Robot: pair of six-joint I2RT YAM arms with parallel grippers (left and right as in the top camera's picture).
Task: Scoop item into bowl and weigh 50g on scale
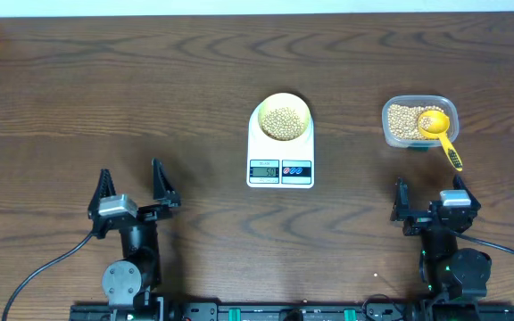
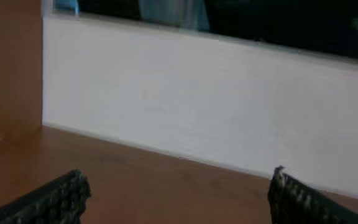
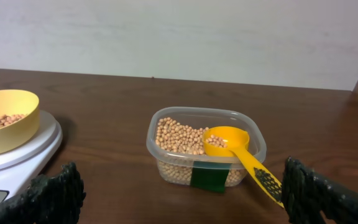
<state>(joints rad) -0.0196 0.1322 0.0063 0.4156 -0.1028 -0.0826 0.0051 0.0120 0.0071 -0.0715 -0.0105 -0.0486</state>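
Beans (image 1: 281, 123) are small, hard, loose: they'll roll and scatter, so don't pinch them; take the yellow scoop (image 1: 437, 127) by its handle, jutting over the near rim of the clear container (image 1: 389, 132) at right. Scoop head lies in there with some beans, more around it. Bowl (image 1: 261, 109), on the far half of the scale (image 1: 280, 152), centre, holds a bean heap; display (image 1: 264, 169) too small to read. Left gripper (image 1: 131, 174) and right gripper (image 1: 429, 187): fingers spread wide, empty.

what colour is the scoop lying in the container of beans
The scoop is bright yellow; the right wrist view shows it best.
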